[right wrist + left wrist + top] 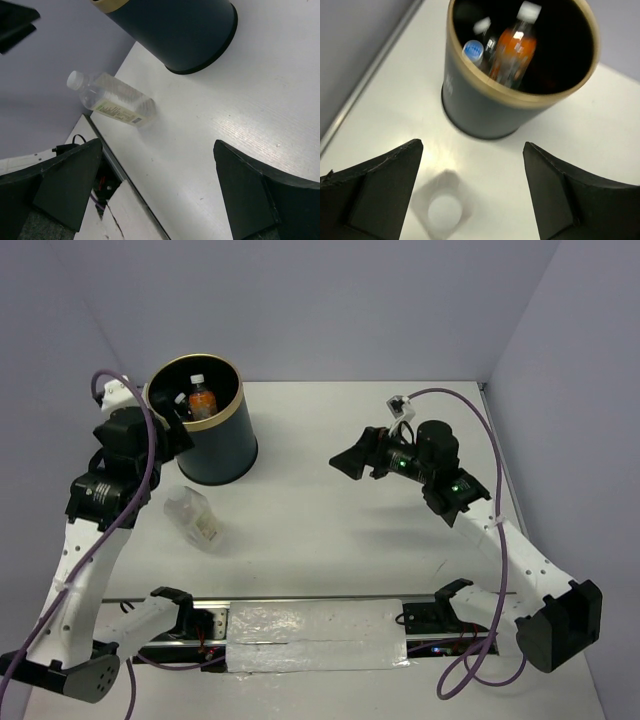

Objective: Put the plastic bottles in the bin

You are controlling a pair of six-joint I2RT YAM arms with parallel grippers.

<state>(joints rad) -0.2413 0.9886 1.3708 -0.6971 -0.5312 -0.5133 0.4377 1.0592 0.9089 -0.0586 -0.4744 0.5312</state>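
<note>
Bottles first: down inside the bin (243,445) I've got the orange-tinted bottle (512,52) leaning with its white cap up, a blue-lidded bottle (473,50) just beside it, and one more white cap (482,25) behind, too blurred to say more. One bottle is out: the white-capped clear bottle (112,97) stands upright on the table (330,540), near the foot of the bin on my left side, apart from it, not touching. My left gripper (472,147) hangs over that spot next to the bin, jaws spread wide, nothing between them; from that wrist I'm looking at the standing bottle cap-on, low in the view between my two fingers (380,185). My right gripper (157,147) is up above the middle of the table, well apart from the bin, also wide open and empty, facing toward the bin and the standing bottle, both plainly in its view.
</note>
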